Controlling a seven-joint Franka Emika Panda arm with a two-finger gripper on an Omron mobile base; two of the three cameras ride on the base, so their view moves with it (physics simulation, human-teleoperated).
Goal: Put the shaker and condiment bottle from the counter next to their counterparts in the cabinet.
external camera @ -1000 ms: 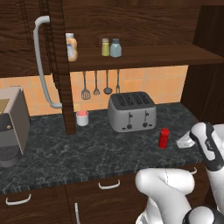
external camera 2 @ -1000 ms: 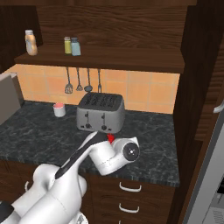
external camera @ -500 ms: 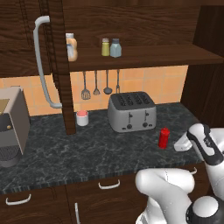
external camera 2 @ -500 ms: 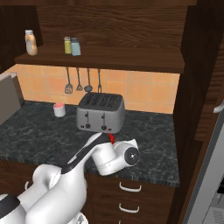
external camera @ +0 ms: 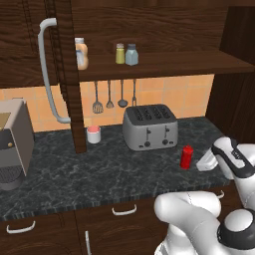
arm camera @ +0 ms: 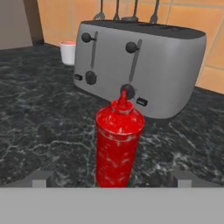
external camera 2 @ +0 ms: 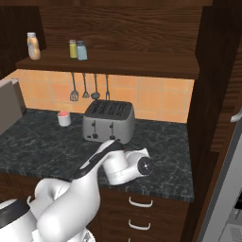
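Observation:
The red condiment bottle (external camera: 187, 157) stands upright on the counter (external camera: 99, 169), in front of the toaster's right end. My gripper (external camera: 201, 163) hangs low just right of it, open. In the hand view the condiment bottle (arm camera: 118, 144) rises close ahead, centred between my gripper's (arm camera: 111, 180) spread fingertips (arm camera: 41, 178), untouched. On the cabinet shelf (external camera: 164, 67) the pale grey-blue shaker (external camera: 131, 55) stands right beside the olive-yellow shaker (external camera: 120, 53). The tan-orange bottle (external camera: 81, 54) sits further left. From the right base camera the shaker (external camera 2: 82, 50) and the olive-yellow shaker (external camera 2: 73, 48) stand together.
A grey toaster (external camera: 150, 127) stands behind the bottle, with a small red-topped cup (external camera: 93, 134) to its left. A coffee machine (external camera: 12, 144) sits at the far left. The open cabinet door (external camera: 67, 74) with its curved handle hangs over the counter. Utensils hang on the tiled wall.
The hand has sunk a little and edged closer to the red bottle. Its jaws stayed open, and the bottle has not moved.

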